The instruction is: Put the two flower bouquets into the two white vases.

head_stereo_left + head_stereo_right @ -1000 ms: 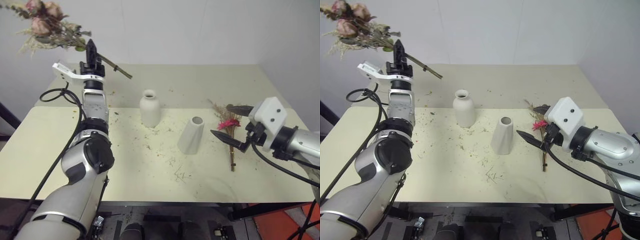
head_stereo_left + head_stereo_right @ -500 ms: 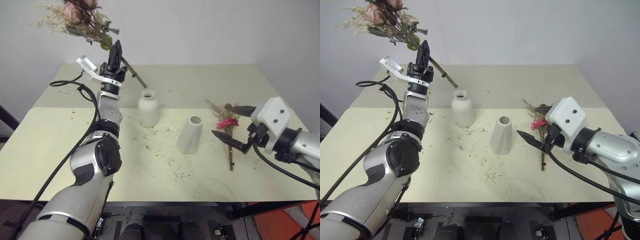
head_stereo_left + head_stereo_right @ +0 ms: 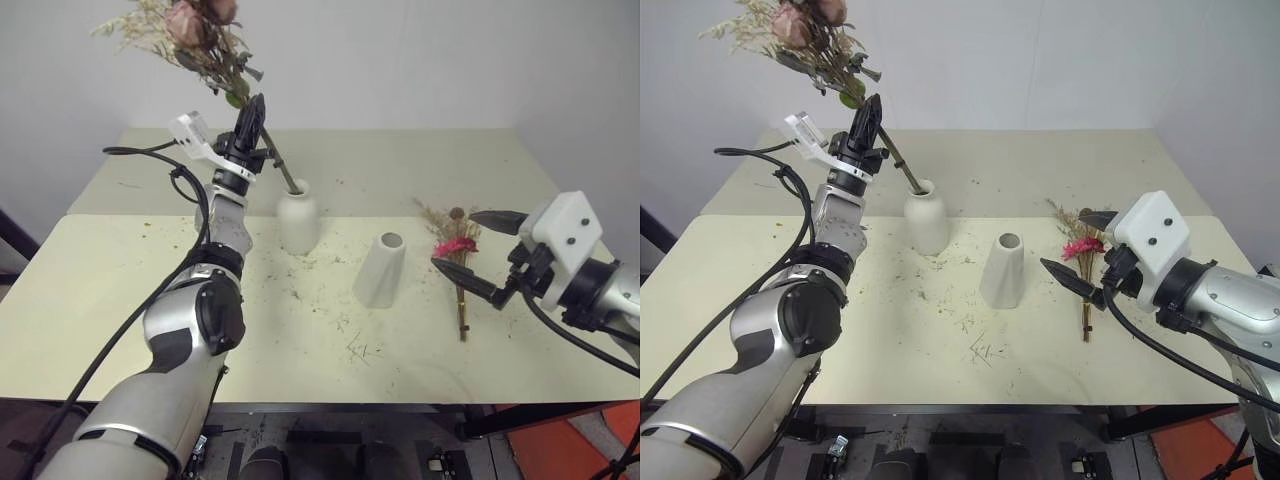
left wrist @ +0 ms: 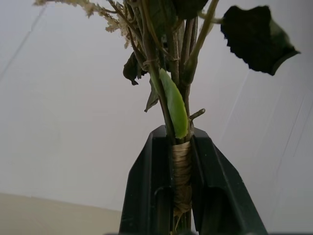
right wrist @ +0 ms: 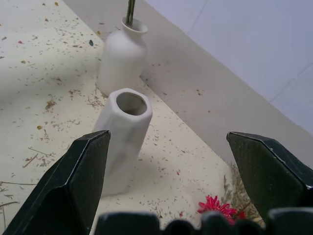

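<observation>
Rose bouquet [image 3: 205, 40]: flower heads cut off by the top edge. Stem end hidden inside the bottle vase [image 3: 298, 222].

Premises present as a robot test room or lab: bare white walls [image 3: 420, 60], a plain cream table [image 3: 90, 300] strewn with dried plant crumbs [image 3: 345, 345], loose cabling [image 3: 130, 185] along the arm.

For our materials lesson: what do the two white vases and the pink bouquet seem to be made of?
Bottle vase and cone vase: probably matte ceramic, given their chalky white, glare-free surfaces. Pink rose bouquet: seemingly dried plants, with faded blooms, brittle sprigs and a stem wrap resembling raffia, clamped in the left hand.
</observation>
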Controlling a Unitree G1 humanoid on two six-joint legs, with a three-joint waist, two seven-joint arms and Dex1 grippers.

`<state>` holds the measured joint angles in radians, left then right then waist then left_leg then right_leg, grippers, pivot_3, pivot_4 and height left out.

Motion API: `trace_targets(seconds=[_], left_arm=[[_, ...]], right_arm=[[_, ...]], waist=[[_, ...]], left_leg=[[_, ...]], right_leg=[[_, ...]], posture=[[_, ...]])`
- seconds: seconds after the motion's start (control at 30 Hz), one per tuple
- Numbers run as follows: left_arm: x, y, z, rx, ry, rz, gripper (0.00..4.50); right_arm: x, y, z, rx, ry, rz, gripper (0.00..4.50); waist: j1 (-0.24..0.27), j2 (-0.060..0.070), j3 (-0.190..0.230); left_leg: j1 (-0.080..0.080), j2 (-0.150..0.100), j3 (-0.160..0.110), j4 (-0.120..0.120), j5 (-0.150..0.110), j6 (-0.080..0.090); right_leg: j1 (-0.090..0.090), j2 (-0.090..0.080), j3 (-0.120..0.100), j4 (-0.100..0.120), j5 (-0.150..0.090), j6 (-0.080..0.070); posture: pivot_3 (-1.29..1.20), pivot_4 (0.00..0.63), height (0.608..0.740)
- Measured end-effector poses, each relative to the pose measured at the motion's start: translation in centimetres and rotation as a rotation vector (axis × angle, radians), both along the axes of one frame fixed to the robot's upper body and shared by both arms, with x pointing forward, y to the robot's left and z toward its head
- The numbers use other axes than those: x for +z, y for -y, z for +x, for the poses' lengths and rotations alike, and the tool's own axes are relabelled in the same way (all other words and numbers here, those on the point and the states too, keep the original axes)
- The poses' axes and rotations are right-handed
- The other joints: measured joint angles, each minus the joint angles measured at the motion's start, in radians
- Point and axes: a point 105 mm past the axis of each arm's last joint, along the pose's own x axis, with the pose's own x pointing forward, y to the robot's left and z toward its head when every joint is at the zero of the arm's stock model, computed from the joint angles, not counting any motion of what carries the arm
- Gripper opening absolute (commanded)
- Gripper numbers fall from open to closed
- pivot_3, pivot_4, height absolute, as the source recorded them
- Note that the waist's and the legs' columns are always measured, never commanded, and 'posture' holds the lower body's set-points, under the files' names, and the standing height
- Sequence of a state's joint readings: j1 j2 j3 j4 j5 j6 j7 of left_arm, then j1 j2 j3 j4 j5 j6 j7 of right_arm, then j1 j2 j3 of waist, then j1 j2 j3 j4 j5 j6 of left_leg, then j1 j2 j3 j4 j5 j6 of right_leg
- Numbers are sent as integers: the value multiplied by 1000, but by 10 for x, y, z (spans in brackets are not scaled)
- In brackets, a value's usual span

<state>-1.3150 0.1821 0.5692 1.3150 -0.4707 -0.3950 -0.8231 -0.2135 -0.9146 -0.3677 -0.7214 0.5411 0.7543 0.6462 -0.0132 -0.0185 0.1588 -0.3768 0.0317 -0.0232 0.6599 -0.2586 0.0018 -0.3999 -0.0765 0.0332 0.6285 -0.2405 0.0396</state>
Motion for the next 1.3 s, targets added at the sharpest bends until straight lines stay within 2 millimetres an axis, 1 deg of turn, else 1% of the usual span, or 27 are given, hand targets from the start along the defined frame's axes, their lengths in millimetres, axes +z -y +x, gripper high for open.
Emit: trace_targets(seconds=[0.13,0.3,0.4,0.5,0.6,0.77,0.87,0.97,1.2,1.3], left_arm=[[0,0,1,23,-4,20,163],[-3,1,3,38,-28,23,163],[-7,-6,7,58,-76,-47,163],[-14,-15,11,67,-134,-148,163],[-19,-18,14,60,-172,-198,163],[-23,-21,16,68,-214,-240,163],[-24,-21,17,80,-226,-234,163],[-22,-16,17,88,-212,-184,163],[-20,13,12,28,-154,7,163],[-20,18,11,28,-140,62,163]], right_arm=[[-2,-1,-3,2,-9,3,4500],[-4,2,-5,-16,-18,10,4500],[-4,4,-6,-23,-18,7,4500],[-8,5,-7,-28,-36,7,4500],[-8,5,-7,-31,-35,8,4500],[-8,6,-6,-47,-27,10,4500],[-9,7,-5,-51,-29,8,4500],[-9,7,-5,-55,-27,8,4500],[-9,7,-5,-57,-30,9,4500],[-10,7,-5,-57,-31,8,4500]], waist=[[1,0,0],[2,0,0],[1,0,0],[0,0,0],[0,0,0],[1,0,0],[1,0,0],[1,0,0],[1,0,0],[1,0,0]], left_leg=[[0,0,0,0,0,0],[1,0,0,0,0,0],[2,0,0,0,0,0],[2,0,0,0,0,0],[2,0,0,0,0,0],[2,0,0,0,0,0],[2,0,0,0,0,0],[2,0,0,0,0,0],[2,0,0,0,0,0],[2,0,0,0,0,0]], right_leg=[[1,0,0,0,0,0],[1,0,0,0,0,0],[2,0,0,0,0,0],[2,0,0,0,0,0],[2,0,0,0,0,0],[2,0,0,0,0,0],[2,0,0,0,0,0],[3,0,0,0,0,0],[3,0,0,-1,0,0],[3,0,0,-1,0,0]], posture=[[0,150,740],[0,150,740],[0,150,740],[0,150,740],[0,150,740],[0,150,740],[0,150,740],[0,150,740],[0,150,740],[0,150,740]])
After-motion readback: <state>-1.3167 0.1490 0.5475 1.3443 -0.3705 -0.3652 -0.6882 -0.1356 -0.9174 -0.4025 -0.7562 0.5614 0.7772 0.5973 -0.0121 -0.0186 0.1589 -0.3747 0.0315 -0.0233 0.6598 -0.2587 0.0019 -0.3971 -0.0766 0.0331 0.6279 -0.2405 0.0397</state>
